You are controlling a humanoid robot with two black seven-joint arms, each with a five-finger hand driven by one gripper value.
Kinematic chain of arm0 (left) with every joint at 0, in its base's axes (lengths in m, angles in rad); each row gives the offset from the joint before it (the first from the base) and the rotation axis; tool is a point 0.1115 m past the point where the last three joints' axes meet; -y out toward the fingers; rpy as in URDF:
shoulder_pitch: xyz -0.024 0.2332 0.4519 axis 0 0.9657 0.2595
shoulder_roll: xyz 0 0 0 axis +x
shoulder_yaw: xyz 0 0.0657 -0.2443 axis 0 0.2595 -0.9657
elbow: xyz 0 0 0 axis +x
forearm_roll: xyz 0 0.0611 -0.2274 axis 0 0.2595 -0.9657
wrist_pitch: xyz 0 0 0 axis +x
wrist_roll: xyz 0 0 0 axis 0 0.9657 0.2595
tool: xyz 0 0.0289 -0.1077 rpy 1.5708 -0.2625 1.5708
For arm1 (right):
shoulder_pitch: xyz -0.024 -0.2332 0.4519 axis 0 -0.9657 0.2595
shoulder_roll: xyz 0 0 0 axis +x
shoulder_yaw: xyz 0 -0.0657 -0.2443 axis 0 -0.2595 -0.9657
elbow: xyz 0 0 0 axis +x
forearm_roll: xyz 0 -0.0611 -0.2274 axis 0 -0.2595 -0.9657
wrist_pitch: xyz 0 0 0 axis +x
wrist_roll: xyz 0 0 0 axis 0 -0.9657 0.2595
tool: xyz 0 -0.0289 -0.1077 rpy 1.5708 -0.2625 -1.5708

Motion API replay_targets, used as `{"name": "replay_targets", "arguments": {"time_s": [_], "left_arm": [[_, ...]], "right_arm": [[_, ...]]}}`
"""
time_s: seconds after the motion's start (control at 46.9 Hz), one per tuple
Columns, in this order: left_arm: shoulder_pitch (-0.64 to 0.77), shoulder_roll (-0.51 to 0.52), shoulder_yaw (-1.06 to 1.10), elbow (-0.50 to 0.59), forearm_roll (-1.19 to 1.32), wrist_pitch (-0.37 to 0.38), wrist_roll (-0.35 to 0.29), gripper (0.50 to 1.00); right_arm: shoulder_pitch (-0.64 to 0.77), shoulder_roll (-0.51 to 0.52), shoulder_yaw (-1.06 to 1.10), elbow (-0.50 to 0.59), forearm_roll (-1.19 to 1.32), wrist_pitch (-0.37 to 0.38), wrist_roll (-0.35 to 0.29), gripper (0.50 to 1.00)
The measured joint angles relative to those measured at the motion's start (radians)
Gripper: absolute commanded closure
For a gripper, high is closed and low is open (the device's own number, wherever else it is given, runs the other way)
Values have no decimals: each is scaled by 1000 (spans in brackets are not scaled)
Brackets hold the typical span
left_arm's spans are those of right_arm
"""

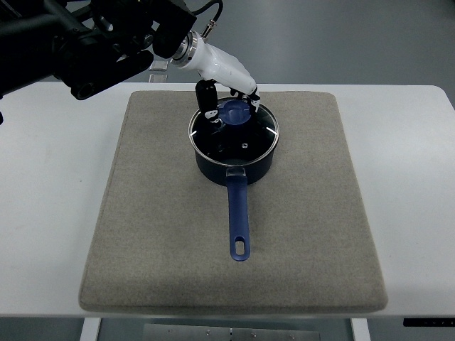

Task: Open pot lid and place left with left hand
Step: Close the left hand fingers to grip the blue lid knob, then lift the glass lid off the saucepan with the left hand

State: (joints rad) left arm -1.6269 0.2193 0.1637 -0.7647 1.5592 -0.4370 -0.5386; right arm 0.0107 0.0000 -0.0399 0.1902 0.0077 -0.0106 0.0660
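A dark blue pot [234, 169] stands near the middle of the grey mat [142, 234], its long blue handle [239, 220] pointing toward me. A glass lid [257, 138] with a blue knob [234, 112] sits on the pot. My left hand [229, 106], white with black fingers, comes in from the upper left and is right over the knob. Its fingers [207, 97] straddle the knob on both sides; whether they press on it I cannot tell. The lid rests flat on the rim.
The mat lies on a white table [50, 185]. The left arm's black bulk [85, 42] fills the upper left corner. Bare mat lies to the left of the pot.
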Motion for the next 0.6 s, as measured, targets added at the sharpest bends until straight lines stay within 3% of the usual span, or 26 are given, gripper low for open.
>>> {"name": "replay_targets", "arguments": {"time_s": [0.598], "left_arm": [[0,-1,1,-7,1,0,-1,1000]], "right_arm": [[0,0,0,0,0,0,0,583]]}}
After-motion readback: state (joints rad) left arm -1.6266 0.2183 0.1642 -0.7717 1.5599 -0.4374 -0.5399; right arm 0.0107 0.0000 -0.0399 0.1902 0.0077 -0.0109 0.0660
